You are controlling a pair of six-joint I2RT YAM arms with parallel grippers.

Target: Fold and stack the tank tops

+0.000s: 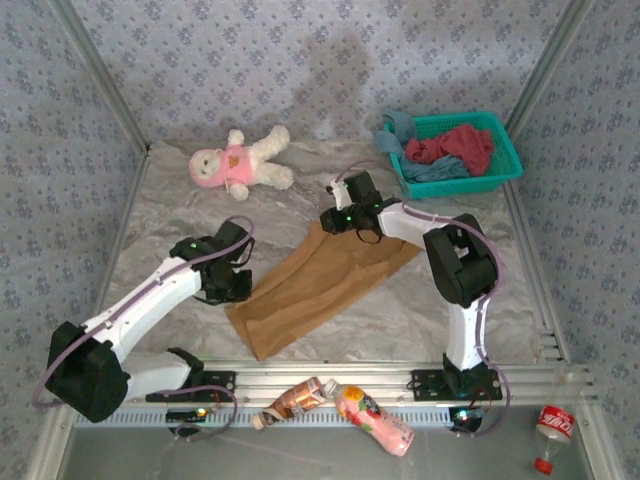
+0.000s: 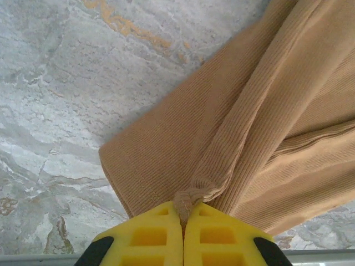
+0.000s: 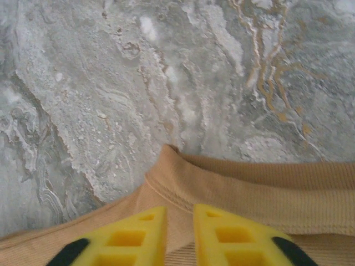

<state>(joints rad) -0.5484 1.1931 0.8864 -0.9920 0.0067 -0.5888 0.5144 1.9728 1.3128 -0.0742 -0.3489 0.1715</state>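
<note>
Tan-brown tank top (image 1: 325, 280) lies centre of the surface (image 1: 180, 200), apparently folded lengthwise, left fingers (image 2: 150, 238) pinching its edge, right fingers (image 3: 138, 238) slightly parted over its far end; dark red top (image 1: 460, 145) and dusty blue top (image 1: 440, 172) sit unfolded in the far-right basket (image 1: 505, 160).

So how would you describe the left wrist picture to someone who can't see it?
Two yellow fingers, pressed shut, pinch a bunched fold of a ribbed tan-brown tank top at the bottom edge. The top lies across a grey marbled table cover.

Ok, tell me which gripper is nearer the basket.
Right. The right gripper sits at the far end of the tan top, left of the basket; the left gripper pinches its left edge, farther off.
</note>
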